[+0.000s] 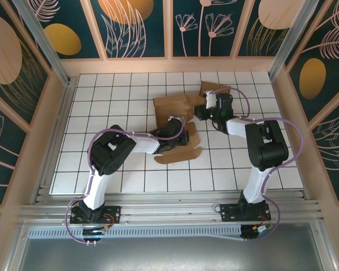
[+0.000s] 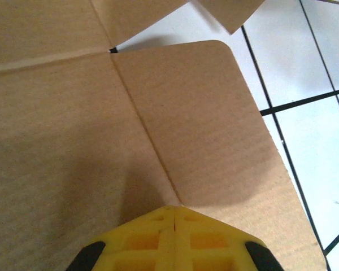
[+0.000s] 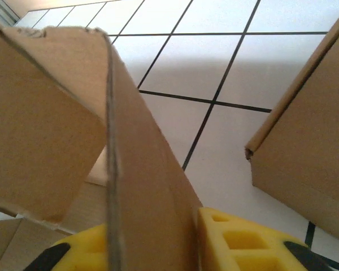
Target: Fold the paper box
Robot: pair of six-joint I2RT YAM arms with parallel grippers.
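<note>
Near the middle of the white gridded bench (image 1: 101, 113), shows the paper box (image 1: 169, 104) as brown cardboard, half opened out: one panel flat toward the far side, rounded flaps spread toward the near side, another part raised at the far right. Shows both arms reaching in over it from the near edge, one from each side.

Seen from above, puts the left gripper (image 1: 175, 125) on the near half of the cardboard, between the flat panel and the near flaps. Seen from the left wrist, shows its yellow fingers (image 2: 141, 245) clenched tip against tip, a thin seam between them, right at the near end of a crease. Cannot tell between a pinch on the cardboard and mere contact. Past the crease, shows a rounded flap (image 2: 214, 124) spread over the grid lines, flat or nearly so.

Seen from above, puts the right gripper (image 1: 200, 111) at the far right part of the box, beside the raised piece. Seen from the right wrist, shows an upright panel (image 3: 141, 186) standing edge-on between the two yellow fingers (image 3: 237, 240), not yet gripped. Shows a folded-over piece hanging off the panel's left face, and, well apart to the right, a second panel (image 3: 305, 164) rising at the edge of view.
</note>
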